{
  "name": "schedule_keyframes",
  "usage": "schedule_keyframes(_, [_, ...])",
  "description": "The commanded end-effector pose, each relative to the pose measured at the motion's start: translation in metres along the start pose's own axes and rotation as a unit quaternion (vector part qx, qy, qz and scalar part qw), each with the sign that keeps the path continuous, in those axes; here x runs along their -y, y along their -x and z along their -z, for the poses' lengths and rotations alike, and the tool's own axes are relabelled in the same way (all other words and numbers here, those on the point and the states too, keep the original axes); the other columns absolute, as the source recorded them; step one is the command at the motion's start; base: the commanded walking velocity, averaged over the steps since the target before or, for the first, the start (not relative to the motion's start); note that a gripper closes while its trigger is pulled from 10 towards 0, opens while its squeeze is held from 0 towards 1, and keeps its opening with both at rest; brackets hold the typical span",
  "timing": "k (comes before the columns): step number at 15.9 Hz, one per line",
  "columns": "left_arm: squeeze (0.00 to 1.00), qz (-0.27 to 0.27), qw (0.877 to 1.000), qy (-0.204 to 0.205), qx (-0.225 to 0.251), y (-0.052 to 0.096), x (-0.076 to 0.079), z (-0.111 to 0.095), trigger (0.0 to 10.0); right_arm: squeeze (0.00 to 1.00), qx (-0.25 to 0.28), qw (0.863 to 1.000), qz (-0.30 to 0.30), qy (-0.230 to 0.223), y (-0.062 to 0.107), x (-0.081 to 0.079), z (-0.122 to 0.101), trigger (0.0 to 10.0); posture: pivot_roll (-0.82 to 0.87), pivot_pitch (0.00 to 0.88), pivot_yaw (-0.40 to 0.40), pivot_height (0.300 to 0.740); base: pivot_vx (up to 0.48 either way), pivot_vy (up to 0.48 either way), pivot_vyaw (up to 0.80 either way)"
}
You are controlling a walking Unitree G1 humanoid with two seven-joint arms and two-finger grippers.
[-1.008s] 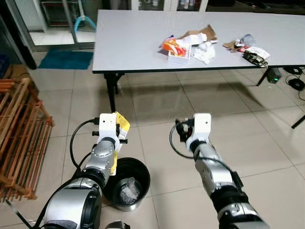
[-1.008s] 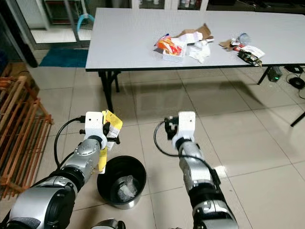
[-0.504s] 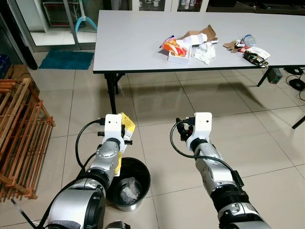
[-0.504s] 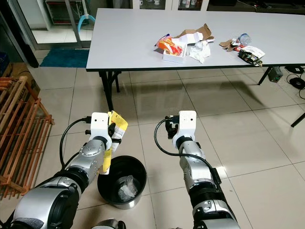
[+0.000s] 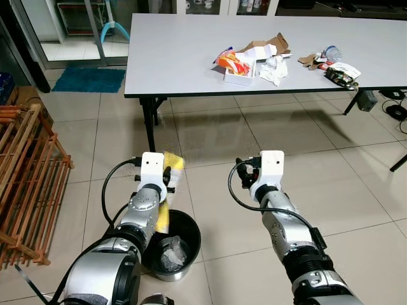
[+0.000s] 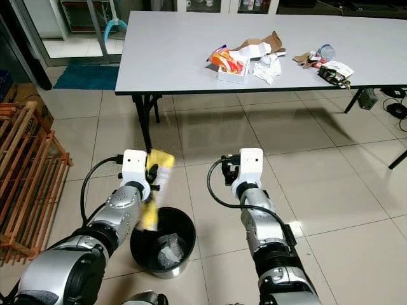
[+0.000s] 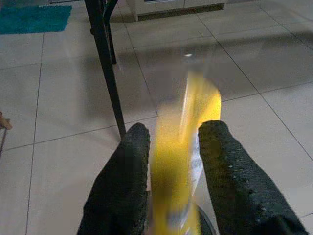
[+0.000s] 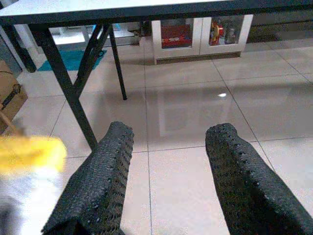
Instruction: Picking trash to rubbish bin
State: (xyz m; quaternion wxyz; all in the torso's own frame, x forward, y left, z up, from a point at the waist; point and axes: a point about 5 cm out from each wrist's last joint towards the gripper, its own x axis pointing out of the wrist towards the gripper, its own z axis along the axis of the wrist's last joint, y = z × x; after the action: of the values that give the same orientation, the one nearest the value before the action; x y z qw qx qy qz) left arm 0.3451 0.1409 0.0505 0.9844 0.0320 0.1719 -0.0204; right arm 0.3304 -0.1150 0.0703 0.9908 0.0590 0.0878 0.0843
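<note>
A black rubbish bin [image 5: 193, 227] stands on the tiled floor with crumpled clear plastic [image 5: 170, 254] inside. My left gripper [image 7: 173, 132] hangs well above the bin's left side, its fingers apart. A yellow wrapper [image 7: 178, 161] shows as a blurred streak between the fingers, reaching down toward the bin [image 5: 163, 217]. My right gripper [image 8: 171, 132] is held out over the floor to the right of the bin, open and empty. More trash [image 5: 251, 58] lies piled on the grey table [image 5: 178, 57], with a second small heap [image 5: 334, 65] further right.
A wooden rack [image 5: 25, 184] stands on the floor at the left. Black table legs [image 5: 149, 124] rise just beyond the bin. A blue mat [image 5: 89, 79] lies at the far left. Cables and a small device [image 5: 381, 101] sit under the table's right end.
The yellow wrapper, sharp and upright in the left gripper before, is now a blurred streak dropping toward the bin. The left gripper has shifted slightly right over the bin; the right arm barely moved.
</note>
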Motion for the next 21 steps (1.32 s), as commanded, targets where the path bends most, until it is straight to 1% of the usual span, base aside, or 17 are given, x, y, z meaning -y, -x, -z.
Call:
schedule_keyframes(1, [1.00, 0.008, 1.000, -0.006, -0.001, -0.002, 0.005, -0.005, 10.0, 0.00, 0.009, 1.000, 0.005, -0.002, -0.001, 0.003, -0.006, 10.0, 0.07, 0.033, -0.023, 0.740, 0.000, 0.000, 0.00])
schedule_keyframes(4, [1.00, 0.006, 1.000, -0.006, 0.000, -0.002, 0.004, -0.005, 10.0, 0.00, 0.009, 1.000, 0.005, 0.001, -0.001, 0.004, -0.006, 10.0, 0.07, 0.033, -0.021, 0.740, 0.000, 0.000, 0.00])
schedule_keyframes(5, [0.00, 0.004, 1.000, -0.007, 0.002, -0.002, 0.004, -0.006, 10.0, 0.00, 0.010, 1.000, 0.006, 0.001, -0.001, 0.004, -0.007, 10.0, 0.07, 0.033, -0.020, 0.740, 0.000, 0.000, 0.00])
schedule_keyframes(8, [0.00, -0.009, 1.000, 0.005, 0.016, -0.002, -0.002, -0.009, 10.0, 0.00, 0.015, 1.000, 0.011, 0.001, -0.001, 0.006, -0.009, 10.0, 0.05, 0.024, -0.005, 0.740, 0.000, 0.000, 0.00])
schedule_keyframes(9, [0.00, -0.011, 1.000, 0.005, 0.021, -0.001, -0.005, -0.007, 10.0, 0.00, 0.019, 1.000, 0.015, 0.002, -0.001, 0.008, -0.011, 10.0, 0.04, 0.020, 0.004, 0.740, 0.000, 0.000, 0.00])
schedule_keyframes(10, [0.00, -0.021, 0.999, 0.011, 0.032, 0.001, -0.013, -0.006, 10.0, 0.00, 0.025, 0.999, 0.022, 0.001, -0.001, 0.011, -0.013, 10.0, 0.04, 0.017, 0.009, 0.740, 0.000, 0.000, 0.00])
schedule_keyframes(11, [0.00, -0.028, 0.998, 0.019, 0.043, 0.002, -0.016, -0.007, 10.0, 0.00, 0.028, 0.999, 0.027, 0.000, -0.001, 0.012, -0.014, 10.0, 0.03, 0.012, 0.016, 0.740, 0.000, 0.000, 0.00])
schedule_keyframes(12, [0.00, -0.051, 0.994, 0.041, 0.087, 0.004, -0.031, -0.015, 10.0, 0.00, 0.047, 0.998, 0.048, -0.001, -0.001, 0.020, -0.022, 10.0, 0.01, 0.000, 0.030, 0.740, 0.000, 0.000, 0.00])
schedule_keyframes(13, [0.00, -0.057, 0.993, 0.045, 0.098, 0.005, -0.035, -0.018, 10.0, 0.00, 0.054, 0.997, 0.056, -0.002, -0.001, 0.022, -0.025, 10.0, 0.01, 0.000, 0.034, 0.740, 0.000, 0.000, 0.00])
schedule_keyframes(14, [0.00, -0.060, 0.990, 0.041, 0.118, 0.006, -0.040, -0.023, 10.0, 0.00, 0.069, 0.995, 0.076, -0.001, -0.001, 0.029, -0.031, 10.0, 0.00, 0.000, 0.047, 0.740, 0.000, 0.000, 0.00])
schedule_keyframes(17, [0.00, -0.048, 0.988, 0.032, 0.141, 0.006, -0.040, -0.031, 10.0, 0.00, 0.086, 0.991, 0.098, 0.001, -0.001, 0.036, -0.038, 10.0, -0.04, 0.000, 0.068, 0.740, 0.000, 0.000, 0.00])
schedule_keyframes(18, [0.00, -0.036, 0.987, 0.035, 0.151, 0.006, -0.036, -0.035, 10.0, 0.00, 0.099, 0.989, 0.108, 0.005, -0.001, 0.039, -0.044, 10.0, -0.06, 0.000, 0.075, 0.740, 0.000, 0.000, 0.00])
schedule_keyframes(21, [0.00, -0.022, 0.987, 0.038, 0.156, 0.005, -0.028, -0.037, 10.0, 0.00, 0.108, 0.987, 0.117, 0.006, -0.001, 0.043, -0.048, 10.0, -0.06, 0.000, 0.075, 0.740, 0.000, 0.000, 0.00])
